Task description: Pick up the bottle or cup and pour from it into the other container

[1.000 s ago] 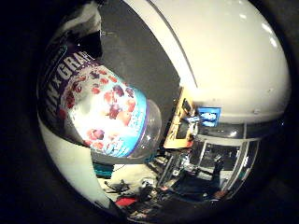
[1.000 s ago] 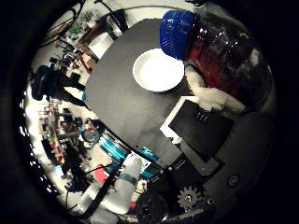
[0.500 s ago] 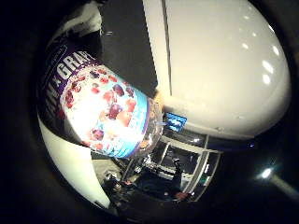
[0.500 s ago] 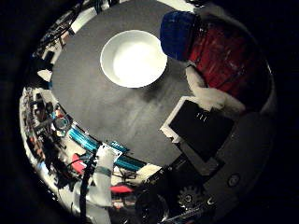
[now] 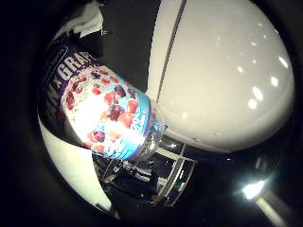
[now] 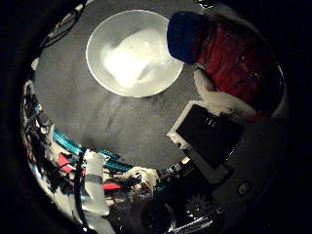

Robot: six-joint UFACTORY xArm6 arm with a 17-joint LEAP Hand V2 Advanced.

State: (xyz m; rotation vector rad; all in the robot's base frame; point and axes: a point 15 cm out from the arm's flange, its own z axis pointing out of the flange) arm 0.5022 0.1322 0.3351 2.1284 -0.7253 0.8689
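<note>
My right hand point(image 6: 219, 127) is shut on a clear bottle point(image 6: 229, 54) with a blue cap point(image 6: 183, 36) and red liquid inside; its fingers curl round the bottle's body. The thumb side palm view shows the bottle tilted, its cap over the rim of a white bowl point(image 6: 132, 54) that lies on a dark grey round table point(image 6: 107, 122). The little finger side palm view shows the bottle's label point(image 5: 99, 109) with pictures of fruit, close to the palm and filling much of the view.
The table's teal-trimmed edge point(image 6: 83, 161) runs below the bowl, with cluttered room floor beyond it. A glossy, curved white surface with bright reflections fills the little finger side palm view behind the bottle.
The hand has carried the bottle towards the bowl and tipped it further; the bowl looms larger and closer to the cap. The room behind the label has swung round.
</note>
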